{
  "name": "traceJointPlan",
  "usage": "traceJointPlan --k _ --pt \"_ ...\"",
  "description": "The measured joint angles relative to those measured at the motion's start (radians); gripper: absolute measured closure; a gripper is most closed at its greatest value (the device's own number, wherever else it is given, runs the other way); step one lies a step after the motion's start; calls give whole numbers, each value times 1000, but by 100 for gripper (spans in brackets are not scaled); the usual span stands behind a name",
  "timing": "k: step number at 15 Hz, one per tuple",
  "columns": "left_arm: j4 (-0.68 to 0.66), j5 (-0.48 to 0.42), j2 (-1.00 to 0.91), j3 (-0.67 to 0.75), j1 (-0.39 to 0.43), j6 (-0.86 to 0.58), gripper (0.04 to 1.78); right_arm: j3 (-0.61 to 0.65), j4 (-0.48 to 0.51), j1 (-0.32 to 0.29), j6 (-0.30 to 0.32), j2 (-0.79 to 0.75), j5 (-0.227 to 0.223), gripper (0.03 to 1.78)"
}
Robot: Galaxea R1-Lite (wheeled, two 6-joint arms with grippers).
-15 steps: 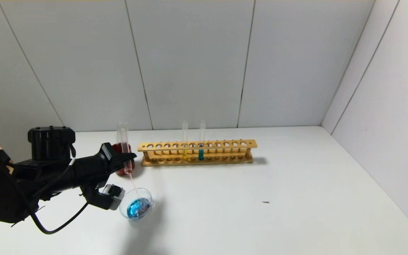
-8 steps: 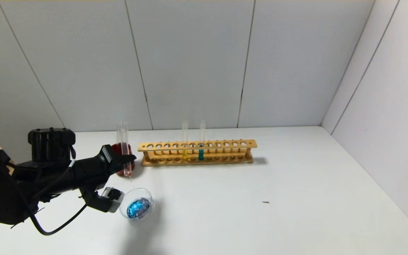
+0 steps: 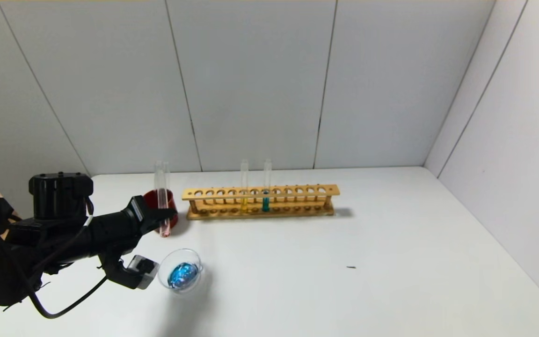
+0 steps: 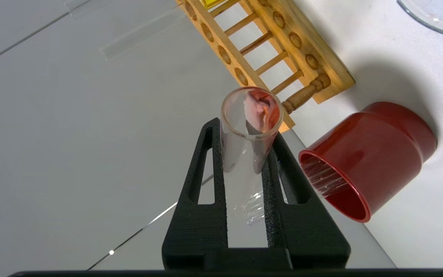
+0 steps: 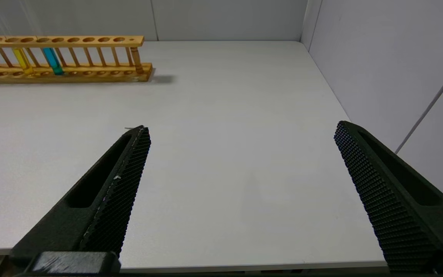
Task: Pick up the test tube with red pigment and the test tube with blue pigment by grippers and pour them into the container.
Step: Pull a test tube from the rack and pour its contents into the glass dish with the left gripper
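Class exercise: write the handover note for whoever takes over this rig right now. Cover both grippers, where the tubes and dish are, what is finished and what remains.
Left gripper: shut on the test tube with red pigment, mouth down, beside the red cup; only red traces show inside.
Right gripper: open, empty, parked over bare table.
Container: near the left gripper, holds blue liquid; a clear tube stands in the red cup.
Rack: yellow and teal tubes untouched.
Done: blue is in the dish; red apparently poured.
Left: probably set the red tube down, perhaps in the cup.
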Motion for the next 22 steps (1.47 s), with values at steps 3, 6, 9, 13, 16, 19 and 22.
traceJointPlan --k 3,6,9,13,16,19,22 --pt "-1 2 -14 8 0 37 151 0 0 0 0 0 0 6" --pt "-2 5 -23 12 0 73 151 0 0 0 0 0 0 6" --pt "-2 17 -25 16 0 118 151 0 0 0 0 0 0 6" --pt "-3 33 -25 21 -3 129 151 0 0 0 0 0 0 6" --pt "-3 36 -27 24 -3 138 151 0 0 0 0 0 0 6" --pt "-6 46 -29 25 -3 149 151 0 0 0 0 0 0 6" --pt "-45 50 -32 30 -7 166 151 0 0 0 0 0 0 6"
